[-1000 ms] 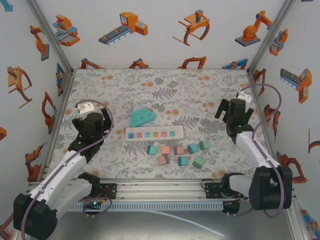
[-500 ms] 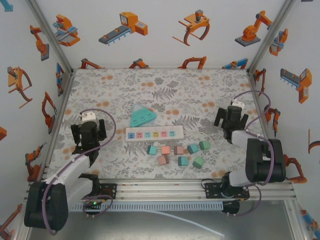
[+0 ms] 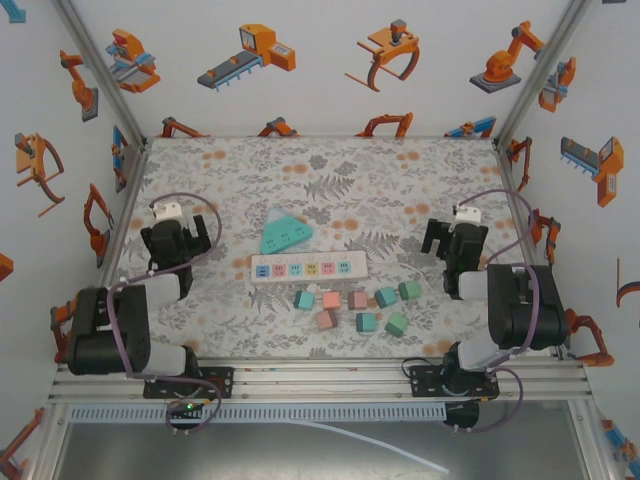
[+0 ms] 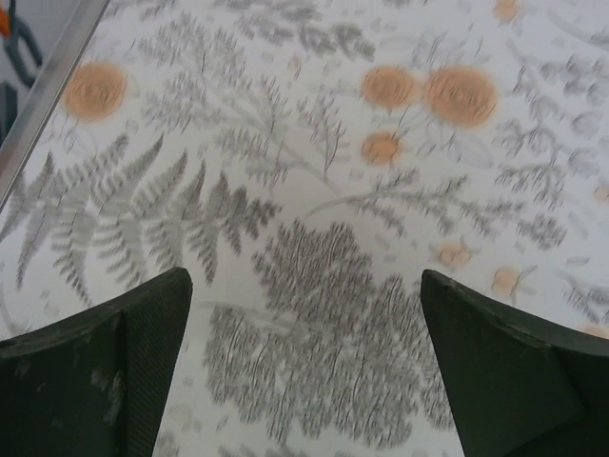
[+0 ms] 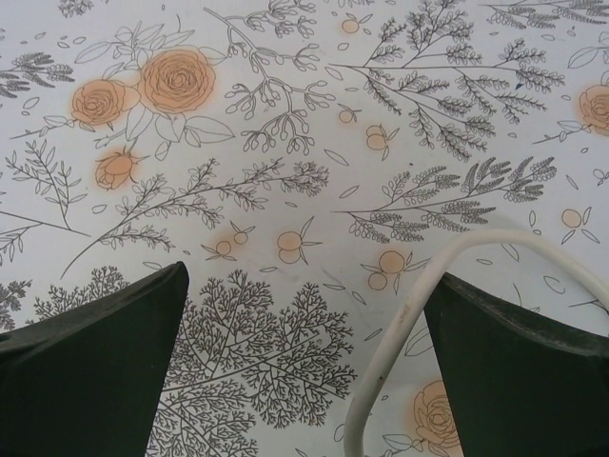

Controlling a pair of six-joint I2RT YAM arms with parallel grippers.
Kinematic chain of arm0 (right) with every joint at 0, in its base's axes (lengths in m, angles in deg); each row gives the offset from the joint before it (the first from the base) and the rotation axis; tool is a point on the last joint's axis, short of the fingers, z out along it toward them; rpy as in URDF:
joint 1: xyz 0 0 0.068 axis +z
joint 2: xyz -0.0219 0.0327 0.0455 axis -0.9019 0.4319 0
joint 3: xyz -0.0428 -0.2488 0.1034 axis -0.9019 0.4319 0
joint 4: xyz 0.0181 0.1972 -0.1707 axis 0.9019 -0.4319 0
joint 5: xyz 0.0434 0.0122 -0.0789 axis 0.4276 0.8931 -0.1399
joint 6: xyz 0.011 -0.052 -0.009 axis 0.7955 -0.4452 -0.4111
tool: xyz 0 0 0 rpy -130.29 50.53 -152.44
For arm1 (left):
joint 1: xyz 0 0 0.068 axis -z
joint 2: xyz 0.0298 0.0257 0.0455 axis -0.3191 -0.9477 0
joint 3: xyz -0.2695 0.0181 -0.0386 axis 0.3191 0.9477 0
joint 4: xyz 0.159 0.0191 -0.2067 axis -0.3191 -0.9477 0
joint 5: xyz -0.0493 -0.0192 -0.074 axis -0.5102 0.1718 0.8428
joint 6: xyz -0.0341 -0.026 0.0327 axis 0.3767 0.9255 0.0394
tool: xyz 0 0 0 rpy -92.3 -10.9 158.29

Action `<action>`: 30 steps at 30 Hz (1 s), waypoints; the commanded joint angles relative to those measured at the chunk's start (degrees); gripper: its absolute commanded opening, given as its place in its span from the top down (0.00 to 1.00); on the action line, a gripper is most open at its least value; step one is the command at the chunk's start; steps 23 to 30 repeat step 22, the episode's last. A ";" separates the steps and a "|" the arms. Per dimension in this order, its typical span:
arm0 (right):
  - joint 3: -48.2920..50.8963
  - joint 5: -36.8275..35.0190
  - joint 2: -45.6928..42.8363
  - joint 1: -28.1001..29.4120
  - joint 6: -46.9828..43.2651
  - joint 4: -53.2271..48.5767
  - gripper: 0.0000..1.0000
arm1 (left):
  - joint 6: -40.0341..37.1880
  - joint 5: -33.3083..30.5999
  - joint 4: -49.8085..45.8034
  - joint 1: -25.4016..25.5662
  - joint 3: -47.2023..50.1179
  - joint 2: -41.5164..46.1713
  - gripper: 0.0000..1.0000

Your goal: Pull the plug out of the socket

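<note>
Left fingers (image 4: 95, 381) stand spread wide, with nothing between them but the flower-printed desk (image 4: 314, 190). The right fingers (image 5: 86, 371) are just as wide apart. A white cable (image 5: 476, 245) loops across the desk between them and runs close against the right-hand one.

From above, both pairs of fingers point mostly level toward the desk's far edge, on opposite sides. The white power strip (image 3: 308, 268) lies flat between them, well apart from each, and shows a row of coloured socket faces along its top. The plugs (image 3: 331, 299), small blocks in teal, pink and green, lie loose on the desk in two rough rows just beside the strip's near edge. They too are between the two pairs of fingers, nearer the arm bases. A teal wedge-shaped socket block (image 3: 284, 233) lies just past the strip's far edge, to the right of the left fingers.
</note>
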 commanded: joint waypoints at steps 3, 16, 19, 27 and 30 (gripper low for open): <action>-0.13 -0.46 0.19 -0.34 -0.66 3.49 0.01 | 0.87 6.83 5.96 0.01 0.40 -4.52 0.03; -0.37 -0.33 0.19 -0.30 -0.69 3.32 0.01 | -0.91 6.47 7.86 1.22 0.13 -5.83 0.03; -0.46 -0.30 0.19 -0.35 -0.71 3.14 0.01 | -0.90 6.47 7.47 1.22 -0.02 -5.68 0.03; -0.17 -0.55 0.10 -0.34 -0.73 3.42 0.01 | -0.92 6.47 7.49 1.22 -0.02 -5.70 0.03; -0.17 -0.55 0.10 -0.34 -0.73 3.42 0.01 | -0.92 6.47 7.49 1.22 -0.02 -5.70 0.03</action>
